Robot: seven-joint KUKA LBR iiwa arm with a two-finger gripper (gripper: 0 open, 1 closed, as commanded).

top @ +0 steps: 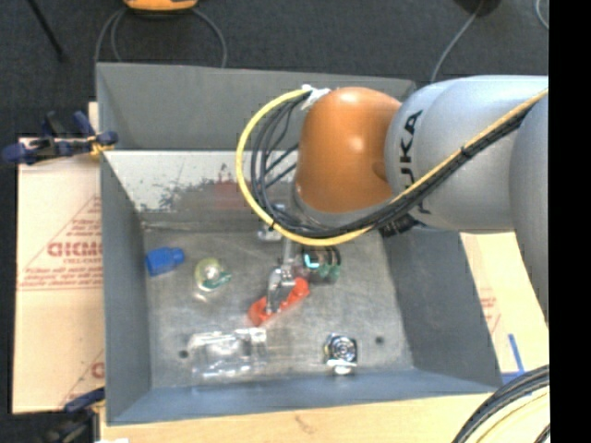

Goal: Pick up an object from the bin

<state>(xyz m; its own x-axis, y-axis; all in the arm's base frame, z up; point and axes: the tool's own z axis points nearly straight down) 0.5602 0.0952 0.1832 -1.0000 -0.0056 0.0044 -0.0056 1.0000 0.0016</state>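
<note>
The arm (480,155) reaches into the bin (120,275) from the right, its orange cover (343,150) hanging over the back half of the floor with black and yellow cables (247,169) looped on its left side. Below the cover, the end effector (281,287) points down at the middle of the bin floor.

Its tip meets the upper right end of a red piece (273,306). This piece is small, long and narrow, bright red-orange, and lies flat on the floor on a slant from lower left to upper right, near the middle of the bin. Its upper end is partly hidden by the end effector; its lower left end lies bare. Whether the end effector is open or closed cannot be told, nor whether it has hold of the red piece.

A small green bit (329,268) lies just beside the end effector, to its right.

The rest lies well apart. A blue piece (163,261) sits near the left wall, with a pale, rounded, greenish ball (211,276) between it and the red piece. A clear wrapper (222,347) lies along the front, below and left of the red piece. A shiny round metal cap (340,351) lies at the front, to the right of the wrapper.
</note>
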